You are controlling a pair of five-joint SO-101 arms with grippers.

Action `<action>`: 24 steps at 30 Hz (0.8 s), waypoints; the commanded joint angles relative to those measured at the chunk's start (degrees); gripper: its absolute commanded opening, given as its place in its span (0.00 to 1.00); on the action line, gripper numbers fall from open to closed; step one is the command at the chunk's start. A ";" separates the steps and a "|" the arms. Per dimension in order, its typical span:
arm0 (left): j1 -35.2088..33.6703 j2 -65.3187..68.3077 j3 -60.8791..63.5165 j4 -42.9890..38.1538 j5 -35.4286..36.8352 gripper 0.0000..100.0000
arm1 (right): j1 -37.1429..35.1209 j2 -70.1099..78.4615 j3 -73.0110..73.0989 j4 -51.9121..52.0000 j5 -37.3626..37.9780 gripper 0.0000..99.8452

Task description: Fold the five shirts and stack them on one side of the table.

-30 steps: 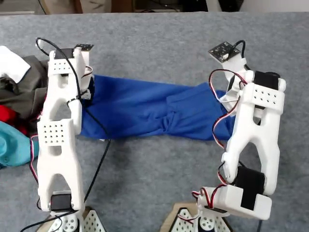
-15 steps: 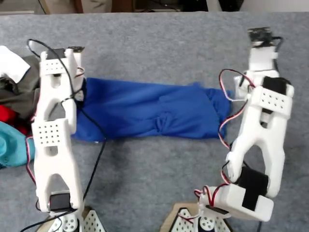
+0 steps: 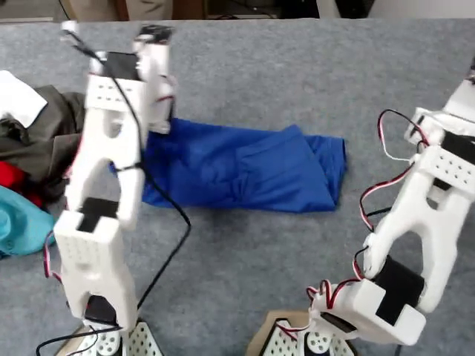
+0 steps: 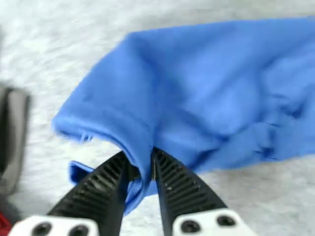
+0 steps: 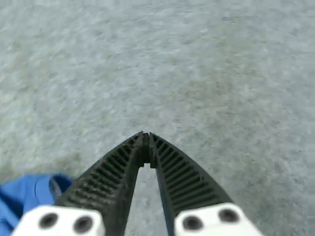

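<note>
A blue shirt (image 3: 245,167) lies stretched across the middle of the grey table, its right end folded back on itself. My left arm (image 3: 111,148) stands over the shirt's left end. In the left wrist view my left gripper (image 4: 141,164) is shut on a raised fold of the blue shirt (image 4: 211,88), pinched between the black fingers (image 4: 106,189). My right arm (image 3: 438,170) is at the table's right edge, apart from the shirt. My right gripper (image 5: 146,145) is shut on nothing above bare carpet, with a corner of the blue shirt (image 5: 24,196) off to one side.
A heap of unfolded shirts lies at the table's left edge: white (image 3: 18,96), dark olive (image 3: 44,133), red (image 3: 15,178) and teal (image 3: 18,219). Grey carpeted table (image 3: 297,59) stretches behind and in front of the blue shirt.
My right gripper has left the shirt's right end and swung out to the right. My left arm has moved back and to the right, drawing the shirt's left end with it.
</note>
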 commanded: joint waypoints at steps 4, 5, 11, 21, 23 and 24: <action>10.37 -3.56 -3.69 0.44 8.35 0.02 | 3.38 -1.80 -6.46 -3.60 -0.62 0.00; 12.04 -3.56 -4.75 0.44 8.53 0.02 | 3.82 -1.80 -6.64 -4.13 -1.14 0.00; 21.27 -3.12 -7.21 -7.47 10.46 0.02 | 7.96 -2.33 -6.90 -5.80 -2.64 0.00; 28.84 8.75 -10.64 -19.69 16.53 0.02 | 9.45 -2.07 -8.57 -5.45 -2.11 0.00; 29.36 11.47 -14.42 -20.22 17.32 0.02 | 9.27 -1.98 -8.57 -5.45 -2.11 0.00; 29.45 12.88 -16.70 -20.22 17.67 0.02 | 9.27 -1.89 -8.57 -5.45 -2.11 0.00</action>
